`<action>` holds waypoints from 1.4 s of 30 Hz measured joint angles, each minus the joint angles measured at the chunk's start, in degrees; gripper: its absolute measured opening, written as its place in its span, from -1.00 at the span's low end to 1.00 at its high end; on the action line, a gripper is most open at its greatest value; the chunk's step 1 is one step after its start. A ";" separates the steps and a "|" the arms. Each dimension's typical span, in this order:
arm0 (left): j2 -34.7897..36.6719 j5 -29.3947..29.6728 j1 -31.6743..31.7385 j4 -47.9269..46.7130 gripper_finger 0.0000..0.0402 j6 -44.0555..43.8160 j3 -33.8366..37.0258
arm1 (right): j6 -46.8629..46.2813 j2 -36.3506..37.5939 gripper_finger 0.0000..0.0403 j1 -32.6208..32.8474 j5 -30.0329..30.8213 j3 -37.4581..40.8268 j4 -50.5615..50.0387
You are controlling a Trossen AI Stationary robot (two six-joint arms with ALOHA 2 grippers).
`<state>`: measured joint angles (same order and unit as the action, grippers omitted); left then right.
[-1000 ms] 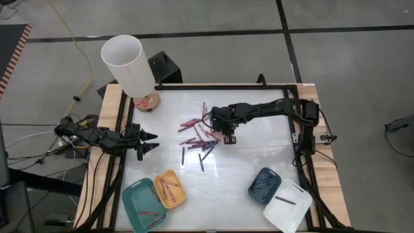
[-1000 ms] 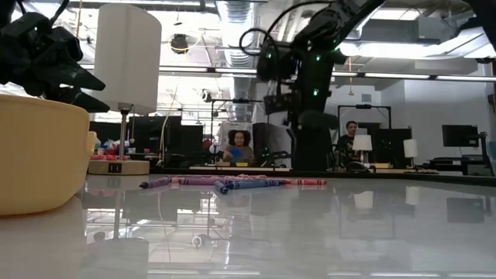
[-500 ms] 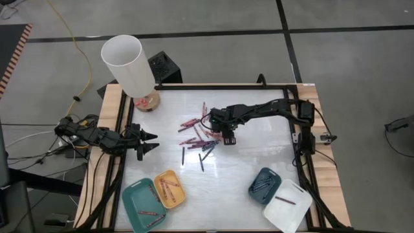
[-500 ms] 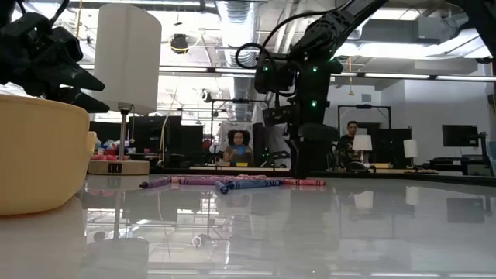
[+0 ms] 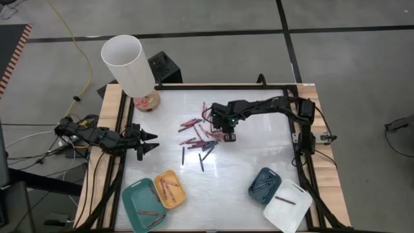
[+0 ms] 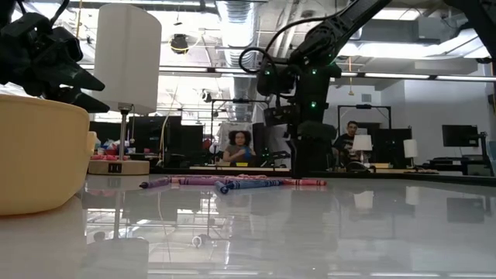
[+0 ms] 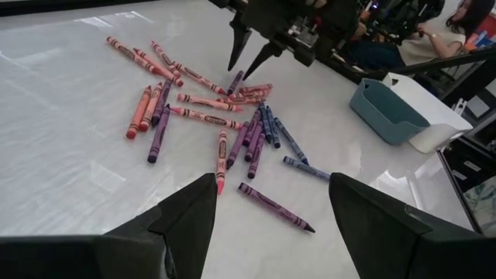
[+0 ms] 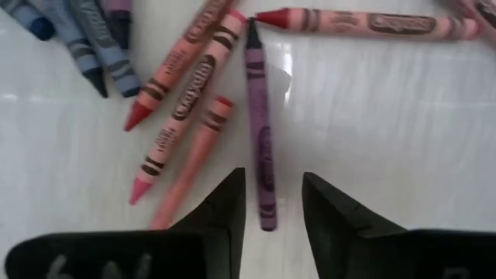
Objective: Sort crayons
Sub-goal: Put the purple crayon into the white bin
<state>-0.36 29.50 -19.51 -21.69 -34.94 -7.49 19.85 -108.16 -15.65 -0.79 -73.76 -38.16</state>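
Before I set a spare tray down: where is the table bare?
Bare: the stretch between the crayon pile and the dark-blue tray, and the middle front between the yellow tray and that tray. Crowded: the centre, where the right gripper hangs over the pile.

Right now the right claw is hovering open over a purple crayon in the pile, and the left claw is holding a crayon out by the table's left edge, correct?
Not quite. The left claw is open and empty, as the left wrist view shows. The rest holds: the right claw hovers open over a purple crayon in the pile, and the left claw waits by the table's left edge.
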 joint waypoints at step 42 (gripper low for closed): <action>-0.02 -0.64 -0.01 -0.01 0.20 0.00 0.00 | -6.15 -4.08 -0.97 2.05 2.45 -0.84 -2.96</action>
<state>-0.38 28.86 -19.52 -21.70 -34.94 -7.49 13.69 -112.23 -13.60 1.66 -74.59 -41.12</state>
